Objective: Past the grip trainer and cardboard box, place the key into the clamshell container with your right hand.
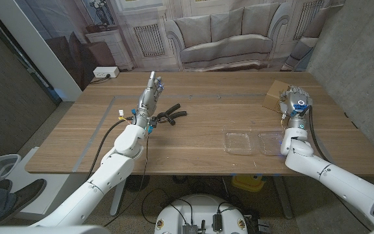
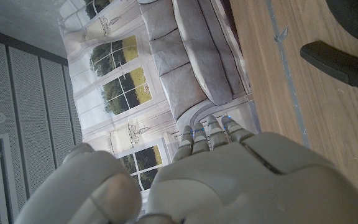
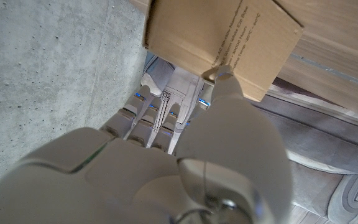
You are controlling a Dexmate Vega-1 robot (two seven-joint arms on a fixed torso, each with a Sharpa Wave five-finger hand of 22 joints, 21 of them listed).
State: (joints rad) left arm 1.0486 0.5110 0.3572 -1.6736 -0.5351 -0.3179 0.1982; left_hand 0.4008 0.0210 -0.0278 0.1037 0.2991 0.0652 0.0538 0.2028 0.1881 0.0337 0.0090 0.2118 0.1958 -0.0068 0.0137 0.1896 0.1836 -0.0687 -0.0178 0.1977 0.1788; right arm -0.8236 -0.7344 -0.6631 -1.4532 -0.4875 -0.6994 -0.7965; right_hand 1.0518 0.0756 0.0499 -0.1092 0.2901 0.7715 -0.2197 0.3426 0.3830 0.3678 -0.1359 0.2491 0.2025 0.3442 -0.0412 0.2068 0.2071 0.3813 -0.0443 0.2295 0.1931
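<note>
Your right hand [image 1: 295, 103] stands at the right of the head view, just beside the cardboard box [image 1: 275, 95], which sits at the upper right of the tabletop [image 1: 200, 110]. In the right wrist view the box's brown face with printed text [image 3: 229, 37] lies right beyond the fingers [image 3: 151, 112], which reach up fairly straight and close together toward its underside; whether they are pinching anything there you cannot tell, since the thumb and the box hide the tips. The key itself cannot be made out in any view, so you cannot tell whether it is in that hand, under the box or elsewhere. The clamshell container [image 1: 252, 142] lies open and clear at lower centre-right of the head view, both of its halves side by side along the picture's width, and both look empty as far as the clear plastic lets you judge. It lies below and to the left of your right hand in the frame, nearer the front edge, and your right arm is far the nearer one to it. Your left hand [image 1: 149, 97] stands at upper left of centre, fingers straight and holding nothing, just beside the black grip trainer [image 1: 167, 116], whose handles splay toward the right of the frame.
</note>
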